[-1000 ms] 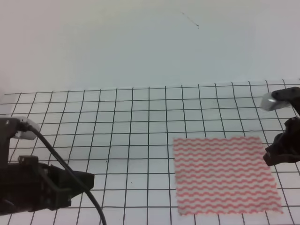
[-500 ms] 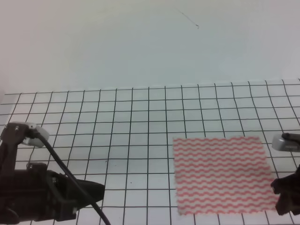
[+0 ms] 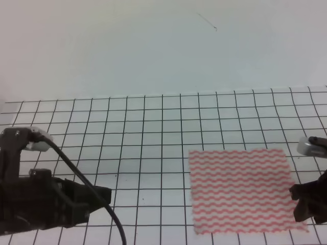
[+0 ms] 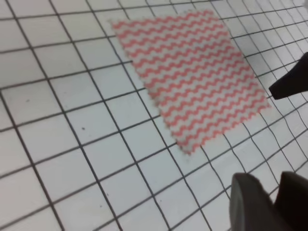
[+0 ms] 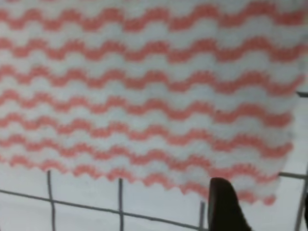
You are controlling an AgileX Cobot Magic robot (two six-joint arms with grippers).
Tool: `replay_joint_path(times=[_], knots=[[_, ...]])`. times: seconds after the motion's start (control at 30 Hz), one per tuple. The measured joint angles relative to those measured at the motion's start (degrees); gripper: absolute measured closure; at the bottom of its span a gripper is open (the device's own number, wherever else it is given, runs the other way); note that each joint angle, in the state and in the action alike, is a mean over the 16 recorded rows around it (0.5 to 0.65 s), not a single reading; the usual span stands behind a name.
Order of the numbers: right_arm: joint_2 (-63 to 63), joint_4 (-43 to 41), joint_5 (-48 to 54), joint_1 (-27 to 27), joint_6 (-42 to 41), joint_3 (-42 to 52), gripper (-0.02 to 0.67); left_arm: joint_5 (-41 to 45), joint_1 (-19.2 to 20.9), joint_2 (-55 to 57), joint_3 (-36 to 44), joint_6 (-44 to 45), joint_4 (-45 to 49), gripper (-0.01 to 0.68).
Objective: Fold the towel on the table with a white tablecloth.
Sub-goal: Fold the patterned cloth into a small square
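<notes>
exterior high view: the tabletop (image 3: 153, 132) under its gridded tablecloth (image 3: 127, 168) fills the lower frame, and the towel (image 3: 242, 189) lies flat and unfolded at lower right. the left pincer (image 3: 99, 196) sits lower left, well apart from it, about where it was a second ago; whether it is open i cannot tell. the right pincer (image 3: 301, 204) has dropped from the towel's right edge toward its near right corner, probably readying a first grasp; its opening too is unclear.

I counted one towel (image 3: 242, 190) lying toward the right edge of the one counter (image 3: 143, 148), under one gridded tablecloth (image 3: 127, 117), with my two claws: left claw (image 3: 99, 196), right claw (image 3: 301, 204).
</notes>
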Motion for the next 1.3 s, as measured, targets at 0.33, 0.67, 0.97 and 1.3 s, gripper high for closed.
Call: replay_joint_path(times=[0.33,0.67,0.97,1.3], knots=[[1.39,-1.86,-0.51,0.06,2.16,0.05,0.294,-0.11,-0.09,1.79,-0.35,-0.57,-0.38,0.504],[4.31,2.22,-1.11,0.08,-0.82,-0.01,0.307,-0.04,-0.11,1.91,-0.38,-0.41,-0.54,0.487],[5.16,6.74,-2.36,0.09,-5.18,-0.07,0.425,-0.07,-0.11,1.91,-0.38,-0.24,-0.54,0.487],[5.16,8.82,-1.43,0.09,-9.82,-1.78,0.613,-0.70,-0.11,2.10,-0.45,0.85,-0.63,0.487]])
